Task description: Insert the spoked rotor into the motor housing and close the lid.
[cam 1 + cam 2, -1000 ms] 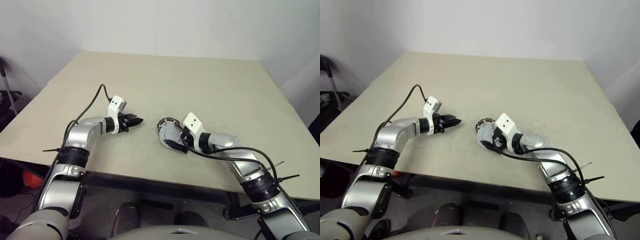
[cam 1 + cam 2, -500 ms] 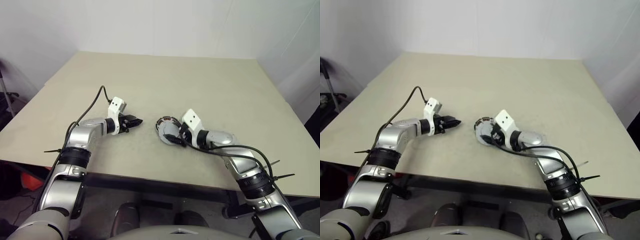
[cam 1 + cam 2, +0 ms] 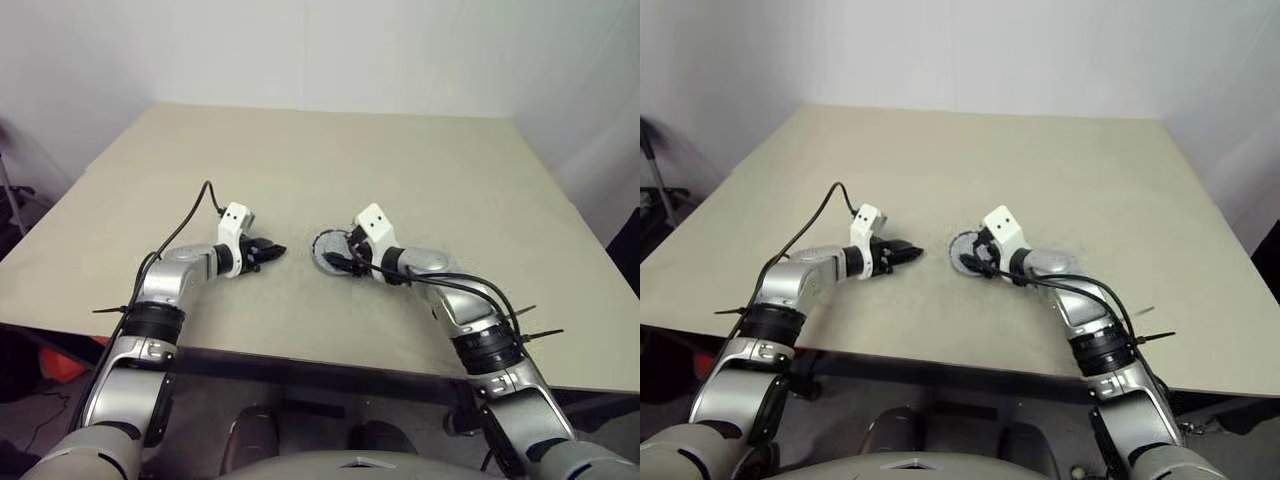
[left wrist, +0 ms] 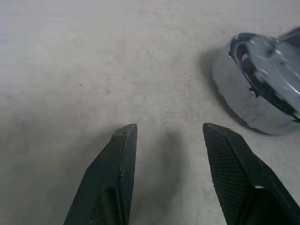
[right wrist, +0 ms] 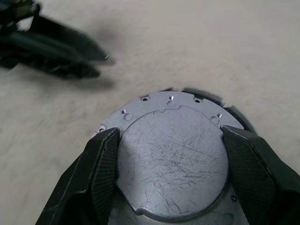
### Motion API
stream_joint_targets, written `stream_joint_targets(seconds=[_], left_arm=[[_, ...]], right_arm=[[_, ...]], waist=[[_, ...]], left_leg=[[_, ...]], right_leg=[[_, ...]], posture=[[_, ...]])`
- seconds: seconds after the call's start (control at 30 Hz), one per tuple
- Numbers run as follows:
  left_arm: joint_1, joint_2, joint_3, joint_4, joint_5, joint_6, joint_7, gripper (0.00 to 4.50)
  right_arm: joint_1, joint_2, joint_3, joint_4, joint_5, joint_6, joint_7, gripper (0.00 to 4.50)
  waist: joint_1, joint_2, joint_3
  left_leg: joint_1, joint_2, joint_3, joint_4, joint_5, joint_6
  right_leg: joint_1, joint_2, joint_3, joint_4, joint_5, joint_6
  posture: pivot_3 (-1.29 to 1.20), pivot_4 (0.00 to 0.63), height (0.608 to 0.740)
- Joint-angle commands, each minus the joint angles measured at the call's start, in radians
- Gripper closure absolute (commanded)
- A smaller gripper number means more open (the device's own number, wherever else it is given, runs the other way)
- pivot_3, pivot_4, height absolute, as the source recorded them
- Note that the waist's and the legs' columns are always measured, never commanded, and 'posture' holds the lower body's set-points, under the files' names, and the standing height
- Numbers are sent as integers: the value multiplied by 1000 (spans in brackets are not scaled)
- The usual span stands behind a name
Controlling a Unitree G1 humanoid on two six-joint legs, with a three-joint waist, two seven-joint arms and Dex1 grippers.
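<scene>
Since a second ago the right gripper [image 5: 169,140] has slid forward and clamped its fingers on the scratched round silver lid [image 5: 172,159] topping the motor housing [image 4: 255,89] mid-table [image 3: 400,160], while the left gripper [image 4: 169,133] hovers half-open and empty beside it.

The round silver motor housing [image 5: 171,161], scratched flat lid [image 5: 173,150] on top, lies near mid-table.

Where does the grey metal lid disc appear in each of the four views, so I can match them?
Left eye view: lid, table centre, at right gripper.
Right eye view: centre.
Left wrist view: tilted over the motor housing.
Right wrist view: between the right gripper's fingers.
Shared landmark: left gripper.
</scene>
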Motion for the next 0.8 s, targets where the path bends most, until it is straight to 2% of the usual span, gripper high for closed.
stream_joint_targets(seconds=[0.03,0.23,0.8], left_arm=[[6,6,16,-58,-12,10,7,2141],[15,2,14,-69,-10,23,13,2141],[19,-13,13,-69,-10,24,30,2141]], right_arm=[[-56,43,-40,41,1,-2,-46,1531],[-83,68,-32,69,-12,-6,-57,1531],[-56,-2,-10,5,-15,25,28,1531]], waist=[[-1,0,0],[-1,0,0],[3,0,0]], left_leg=[[0,0,0,0,0,0],[0,0,0,0,0,0],[0,0,0,0,0,0]], right_leg=[[0,0,0,0,0,0],[0,0,0,0,0,0],[0,0,0,-1,0,0]], posture=[[0,0,740],[0,0,740],[0,0,740]])
